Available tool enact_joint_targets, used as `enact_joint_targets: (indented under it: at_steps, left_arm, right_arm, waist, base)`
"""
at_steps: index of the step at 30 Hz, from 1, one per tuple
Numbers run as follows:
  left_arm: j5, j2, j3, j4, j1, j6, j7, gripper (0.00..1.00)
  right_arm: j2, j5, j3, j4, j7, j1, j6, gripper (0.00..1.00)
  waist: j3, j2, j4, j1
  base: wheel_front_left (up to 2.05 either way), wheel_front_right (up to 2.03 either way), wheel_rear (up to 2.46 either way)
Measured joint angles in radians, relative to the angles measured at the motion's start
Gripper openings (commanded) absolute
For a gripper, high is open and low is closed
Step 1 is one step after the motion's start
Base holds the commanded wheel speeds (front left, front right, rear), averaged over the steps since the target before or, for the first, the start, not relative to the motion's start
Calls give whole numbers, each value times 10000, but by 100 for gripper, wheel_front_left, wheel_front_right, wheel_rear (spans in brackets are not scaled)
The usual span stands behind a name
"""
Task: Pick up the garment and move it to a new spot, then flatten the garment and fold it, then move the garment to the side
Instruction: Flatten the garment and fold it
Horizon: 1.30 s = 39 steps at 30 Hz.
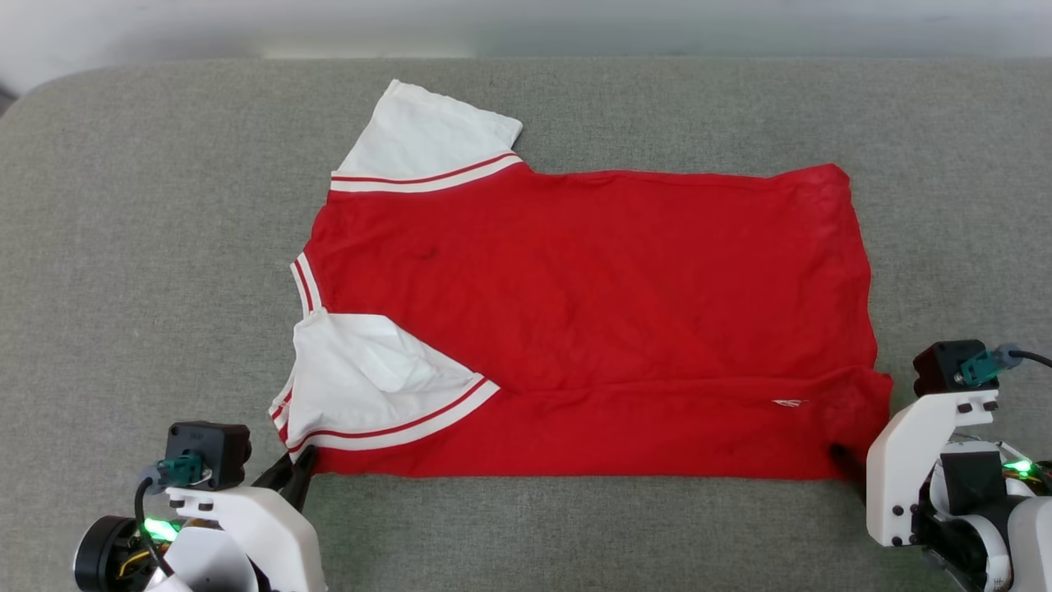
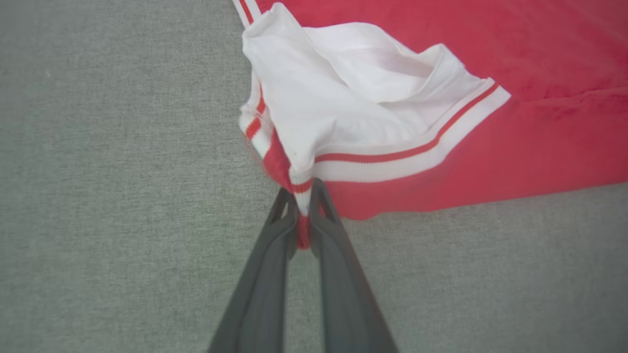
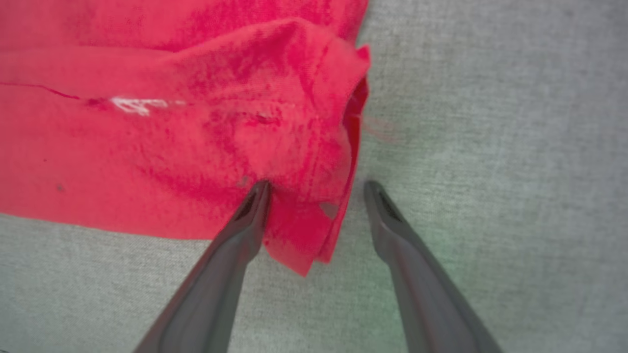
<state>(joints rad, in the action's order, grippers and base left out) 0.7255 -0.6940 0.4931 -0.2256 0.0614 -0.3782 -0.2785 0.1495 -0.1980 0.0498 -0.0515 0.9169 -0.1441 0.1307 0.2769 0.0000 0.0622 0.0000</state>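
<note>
The garment (image 1: 592,304), a red jersey T-shirt with white sleeves and striped trim, lies spread on the grey surface with its near long edge folded over; no number print shows. My left gripper (image 1: 296,473) is at its near left corner, and in the left wrist view the left gripper (image 2: 304,196) is shut on the striped sleeve hem (image 2: 300,189). My right gripper (image 3: 316,189) is open at the near right corner (image 3: 299,240), one finger on the red cloth, the other on the bare surface beside it.
The grey fabric surface (image 1: 148,247) extends wide on all sides of the shirt. Its far edge meets a pale wall (image 1: 526,25) at the top of the head view.
</note>
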Motion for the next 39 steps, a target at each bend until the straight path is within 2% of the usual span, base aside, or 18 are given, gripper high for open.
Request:
enact_joint_targets:
  at_steps: [1,2,3,4,12,16,22,26,32,39]
  left_arm:
    - [2,2,23,2,5,12,-2,0]
    - [6,6,48,21,7,13,-13,0]
    - [10,6,71,61,9,44,-54,0]
    - [17,6,96,105,9,56,-75,0]
    - [155,-222,217,594,16,341,-278,0]
    - [274,-332,249,681,-245,378,-366,0]
    - [384,-642,458,336,-953,391,-539,0]
    - [343,-859,723,-267,-1643,259,-627,0]
    - [418,-642,1005,-125,-1818,345,-679,0]
    - [608,-293,1394,725,-1797,765,-811,0]
  right_arm:
    - [38,-50,-48,-71,23,-13,-4,100]
    - [82,-77,-90,-130,48,-43,-15,59]
    - [121,-86,-132,-173,52,-75,-15,24]
    - [161,-88,-180,-226,46,-123,-15,0]
    - [407,-330,-341,-587,-174,-236,6,0]
    - [784,-506,-426,-485,-38,-31,10,0]
    - [1298,-924,-322,274,351,728,10,0]
    - [1662,-1338,17,1384,838,1721,10,0]
    - [1639,-1348,405,1860,1206,2441,10,0]
    - [1415,-1365,364,1383,1001,2716,8,0]
  waist:
    - [43,0,19,0]
    - [77,0,33,0]
    - [103,0,42,0]
    - [116,0,43,0]
    - [-253,0,-47,0]
    - [-652,0,-140,0]
    - [-1321,0,-308,0]
    - [-1643,0,-505,0]
    - [-1697,0,-576,0]
    - [-1720,0,-602,0]
  base:
    - [0,0,0]
    - [0,0,0]
    - [0,0,0]
    - [0,0,0]
    - [0,0,0]
    - [0,0,0]
    - [0,0,0]
    - [0,0,0]
    - [0,0,0]
    - [0,0,0]
